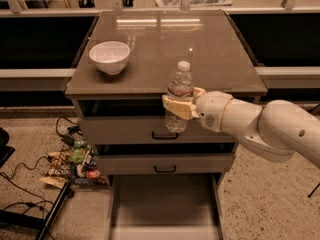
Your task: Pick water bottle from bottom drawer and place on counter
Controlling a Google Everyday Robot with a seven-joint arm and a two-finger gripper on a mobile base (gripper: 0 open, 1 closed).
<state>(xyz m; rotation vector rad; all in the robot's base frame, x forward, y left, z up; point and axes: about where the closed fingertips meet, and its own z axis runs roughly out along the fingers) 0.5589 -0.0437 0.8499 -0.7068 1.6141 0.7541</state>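
My gripper (178, 105) is shut on the water bottle (179, 95), a clear plastic bottle with a white cap and a red label band. I hold it upright in the air in front of the counter's (210, 59) front edge, with its cap above the counter's level. The white arm (260, 126) reaches in from the right. The bottom drawer (165, 204) stands pulled open below, its grey floor bare.
A white bowl (109, 57) sits on the counter's left side. The two upper drawers with black handles (165, 135) are shut. Cables and coloured clutter (75, 161) lie on the floor to the left of the cabinet.
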